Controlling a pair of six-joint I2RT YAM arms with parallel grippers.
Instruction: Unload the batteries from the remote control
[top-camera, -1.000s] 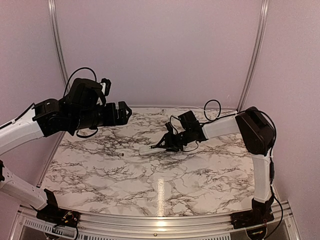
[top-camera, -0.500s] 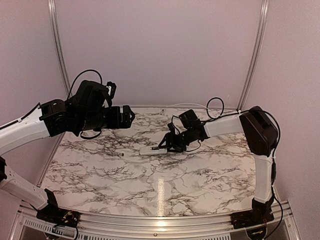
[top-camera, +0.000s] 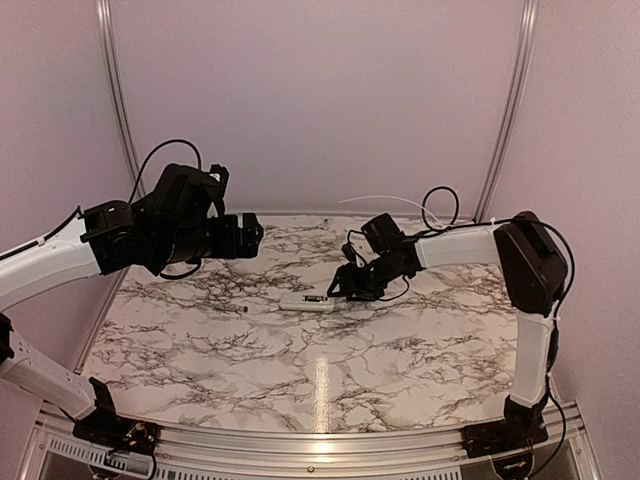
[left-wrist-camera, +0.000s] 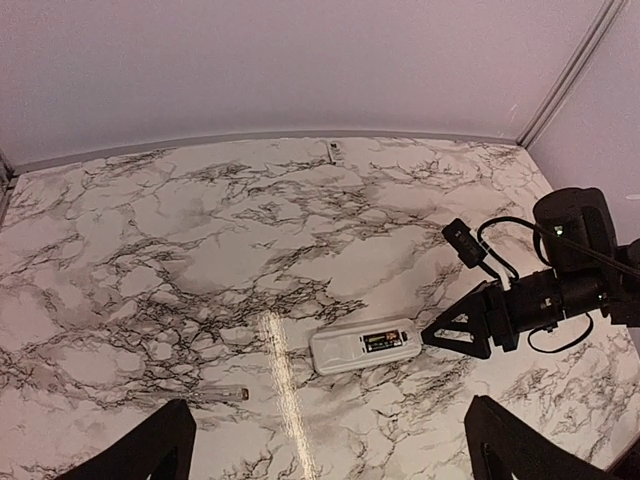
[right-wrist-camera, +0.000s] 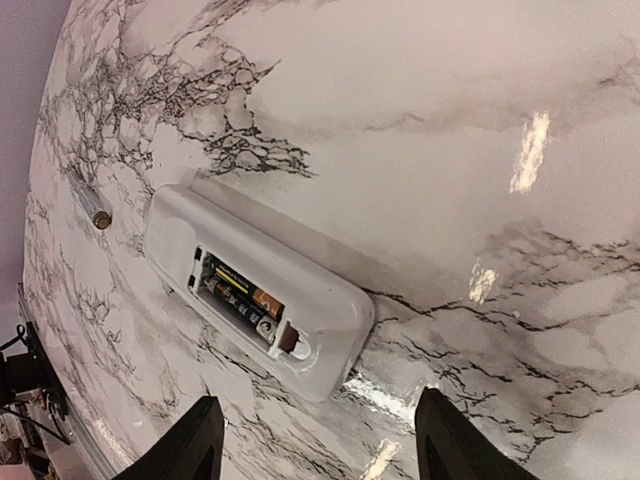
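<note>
The white remote control (top-camera: 308, 300) lies flat on the marble table, back side up. Its battery bay is uncovered, and two dark batteries (right-wrist-camera: 238, 293) sit side by side inside it; the batteries (left-wrist-camera: 380, 342) show as a dark patch in the left wrist view. My right gripper (top-camera: 337, 289) is open just off the remote control's (right-wrist-camera: 300, 320) right end, touching nothing, with a finger on either side of that end. My left gripper (top-camera: 250, 232) hangs open high over the table's left half, with the remote control (left-wrist-camera: 340, 352) far below and off to the right.
A small slim cylinder-like thing (left-wrist-camera: 215, 393) with a dark end lies loose on the table left of the remote, also visible as that small thing (top-camera: 245, 310) from above. Pale walls and metal rails close the back and sides. A small fitting (left-wrist-camera: 333, 150) sits at the back edge.
My right gripper has opened and drawn back to the right off the remote, which now lies free on the table. The left arm shifted slightly and stays open.
</note>
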